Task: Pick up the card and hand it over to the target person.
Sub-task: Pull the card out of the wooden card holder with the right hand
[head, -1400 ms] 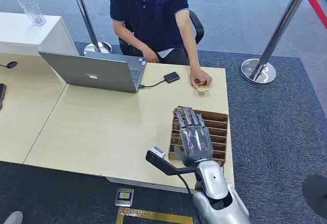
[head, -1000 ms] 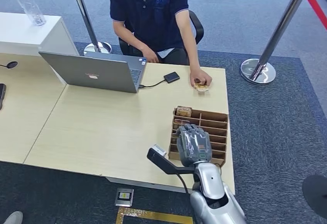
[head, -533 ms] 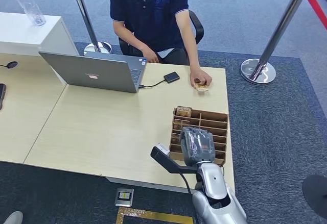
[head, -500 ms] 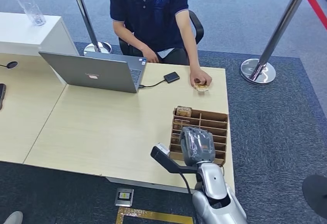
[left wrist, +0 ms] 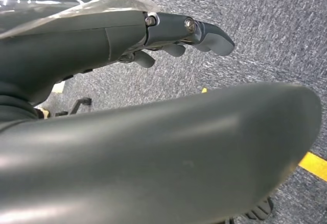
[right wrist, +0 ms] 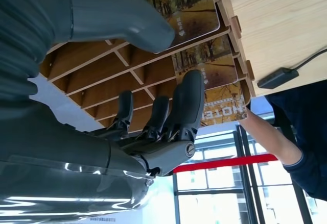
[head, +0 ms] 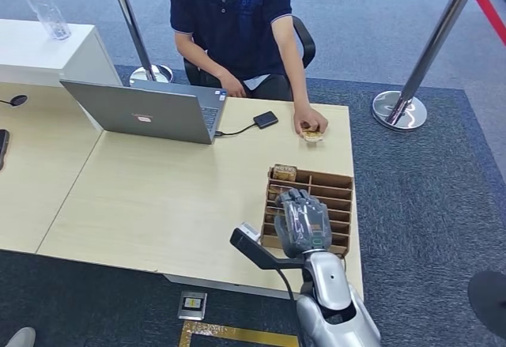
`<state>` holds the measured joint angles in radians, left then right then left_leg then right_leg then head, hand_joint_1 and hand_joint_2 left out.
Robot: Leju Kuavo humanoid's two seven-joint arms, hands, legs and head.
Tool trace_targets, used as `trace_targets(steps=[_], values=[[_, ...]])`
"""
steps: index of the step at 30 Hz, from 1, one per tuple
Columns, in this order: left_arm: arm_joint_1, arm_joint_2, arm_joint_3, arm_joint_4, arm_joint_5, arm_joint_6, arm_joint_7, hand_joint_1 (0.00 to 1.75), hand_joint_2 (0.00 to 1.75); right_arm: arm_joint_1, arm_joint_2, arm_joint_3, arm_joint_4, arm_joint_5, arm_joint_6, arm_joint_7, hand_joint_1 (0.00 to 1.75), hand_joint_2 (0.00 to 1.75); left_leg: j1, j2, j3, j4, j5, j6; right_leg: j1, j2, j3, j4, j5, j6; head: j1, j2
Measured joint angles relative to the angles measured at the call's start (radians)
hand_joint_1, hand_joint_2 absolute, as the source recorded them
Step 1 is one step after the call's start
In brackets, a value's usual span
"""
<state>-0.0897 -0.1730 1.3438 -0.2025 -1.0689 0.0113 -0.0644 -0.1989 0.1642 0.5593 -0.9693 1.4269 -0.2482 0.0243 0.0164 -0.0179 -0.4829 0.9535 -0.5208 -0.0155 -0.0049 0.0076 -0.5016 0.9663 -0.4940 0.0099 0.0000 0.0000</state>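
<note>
You've got the right robot hand (head: 305,222) low and right of centre in the head view, sitting over the wooden card rack (head: 340,182) near the front right edge of the surface (head: 149,197). Fingers are half bent above the rack's slots. In the right wrist view the fingers (right wrist: 187,101) bend in toward the cards (right wrist: 204,66), w/ the thumb (right wrist: 127,17) on the other side, but you can't tell if a card is actually pinched or just touched. Several cards w/ an autumn-tree print lie in the slots, one at the rack's far left corner (head: 284,172) in the head view.

Left robot hand (left wrist: 185,35) hangs over grey carpet in the left wrist view, fingers loosely apart, holding nothing.

Person (head: 239,23) sits at the far side, upper centre of the frame; their hand (head: 310,119) rests on the surface on a small card-like item, well apart from the rack. Laptop (head: 143,110) sits upper left, w/ a small black drive (head: 266,119) cabled to it. Bottle (head: 39,3) stands top left on a white cabinet.
</note>
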Motion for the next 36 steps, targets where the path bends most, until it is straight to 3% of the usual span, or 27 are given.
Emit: trace_targets(steps=[13,22,36], values=[[-0.001,0.002,0.000,0.000,-0.002,0.001,0.007,0.00,0.00,-0.092,0.040,-0.006,0.205,-0.031,-0.024,-0.004,0.95,1.75,0.000,0.001,0.001,0.000,0.000,0.000,0.000,0.001,0.000,0.000,0.000,0.000,0.000,0.000],[-0.003,0.000,0.001,0.001,-0.002,0.005,0.007,0.00,0.00,-0.136,0.061,-0.028,0.286,-0.042,-0.052,-0.001,0.91,1.75,0.000,0.000,0.001,0.000,0.000,0.000,0.000,0.001,0.000,0.000,0.000,0.000,0.000,0.000],[-0.003,-0.002,-0.002,0.001,-0.007,0.009,0.008,0.00,0.00,-0.114,0.040,-0.069,0.259,-0.012,-0.060,0.022,0.86,1.75,0.000,-0.001,0.001,0.000,0.000,0.000,0.000,0.000,0.001,0.000,0.000,0.000,0.000,0.000]])
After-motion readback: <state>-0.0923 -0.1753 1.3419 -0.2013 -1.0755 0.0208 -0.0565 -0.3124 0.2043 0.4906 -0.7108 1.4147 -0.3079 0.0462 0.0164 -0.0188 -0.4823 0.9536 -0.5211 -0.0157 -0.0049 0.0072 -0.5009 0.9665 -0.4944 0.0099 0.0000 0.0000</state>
